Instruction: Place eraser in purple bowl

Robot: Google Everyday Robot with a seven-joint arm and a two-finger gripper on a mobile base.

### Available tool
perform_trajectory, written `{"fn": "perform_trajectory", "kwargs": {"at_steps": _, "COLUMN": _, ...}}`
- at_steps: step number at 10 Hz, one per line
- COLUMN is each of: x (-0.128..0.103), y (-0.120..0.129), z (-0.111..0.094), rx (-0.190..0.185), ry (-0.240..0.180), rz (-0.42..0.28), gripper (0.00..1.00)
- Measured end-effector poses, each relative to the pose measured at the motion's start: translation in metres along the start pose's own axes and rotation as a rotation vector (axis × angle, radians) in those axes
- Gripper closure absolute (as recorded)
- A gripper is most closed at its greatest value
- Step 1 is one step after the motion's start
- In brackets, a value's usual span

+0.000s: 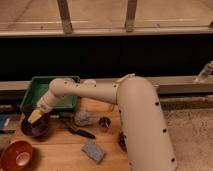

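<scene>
arm: large cream arm (130, 107) is seen filling the centre and lower right of the frame, reaching out to the left

table: wooden tabletop (60, 150) is seen across the lower left, everything else rests on it

green tray: (37, 85) at upper left of the table, behind the forearm, partly hidden by it

purple bowl: (31, 131) at left of the frame, just in front of the tray's near edge, right under the arm's tip

red-orange bowl: (16, 156) at the lower left corner, just beside the purple one and nearer the camera; not to be mistaken for the target

blue-grey pad: (93, 150) lower centre, well apart from the purple bowl

grey crumpled lump: (82, 118) centre, right of the purple bowl; what it is cannot be told

black-handled tool: (77, 131) lies slanted between the lump and the pad, near the bowl's right side

small metal cup: (104, 122) right of the lump, close to the arm's base

gripper: (35, 117) is held over the purple bowl's mouth, pointing down-left; it is well open and still opening; what it had hold of cannot be told

eraser: not made out anywhere; none is seen on the table, and whether it is at the tip or already in the bowl is hidden

key relation: tip is directly above the bowl opening, so the drop is judged to be straight down

obstructions: nothing is seen between tip and bowl
</scene>
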Motion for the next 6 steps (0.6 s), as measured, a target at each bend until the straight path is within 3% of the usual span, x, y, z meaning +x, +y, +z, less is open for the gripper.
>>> {"fn": "perform_trajectory", "kwargs": {"at_steps": 6, "x": 0.0018, "y": 0.0002, "z": -0.0003, "rx": 0.001, "ry": 0.002, "rz": 0.008, "gripper": 0.28}}
